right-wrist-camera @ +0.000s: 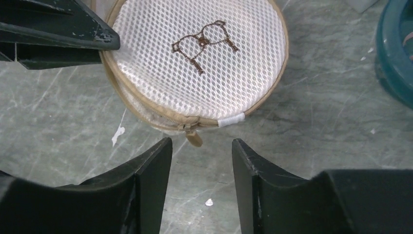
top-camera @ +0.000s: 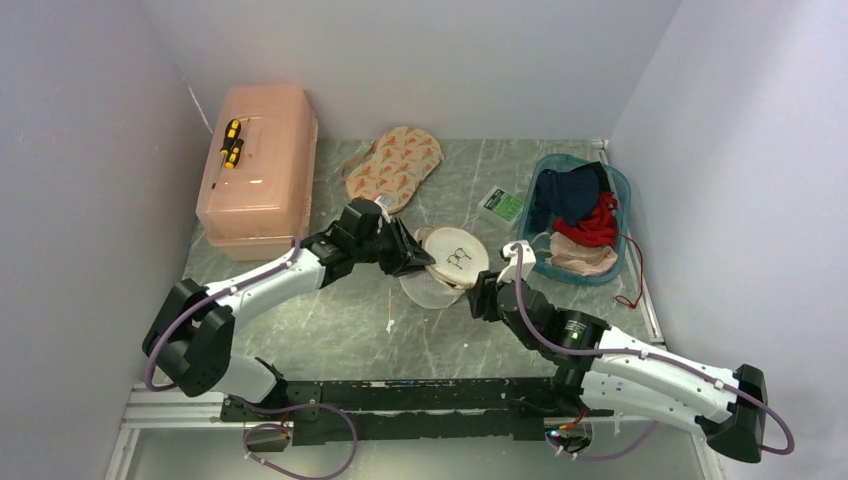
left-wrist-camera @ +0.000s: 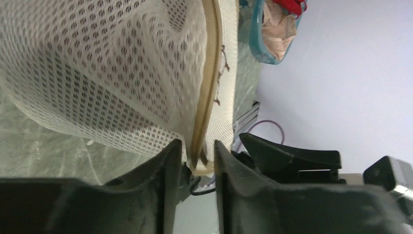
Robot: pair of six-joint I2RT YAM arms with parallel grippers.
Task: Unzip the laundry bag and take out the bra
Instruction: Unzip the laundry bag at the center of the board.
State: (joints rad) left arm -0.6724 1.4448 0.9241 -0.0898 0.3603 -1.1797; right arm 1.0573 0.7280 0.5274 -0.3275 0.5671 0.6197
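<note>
1. Small white mesh drum-shaped laundry bag (top-camera: 455, 262) sits mid-desk (top-camera: 340, 325), with its round bra-icon lid tipped toward the right arm.
2. Left end effector (left-wrist-camera: 196, 143): the jaws are parted and straddle the bag's cream rim (left-wrist-camera: 209, 73). There is a sliver of gap beside the rim, so it reads as released, not pinching.
3. Right end effector (right-wrist-camera: 200, 140): released, jaws wide. The tan zipper pull (right-wrist-camera: 195, 139) is just ahead of the tips, not touching.
4. The zipper looks open beside the pull. The rest of its run is hidden round the bag's side.
5. The mesh hides the contents, so I cannot tell whether the bra is inside.
6. Teal plastic basket (top-camera: 620, 195) of cloth is cut off at the edge of the right wrist view.
</note>
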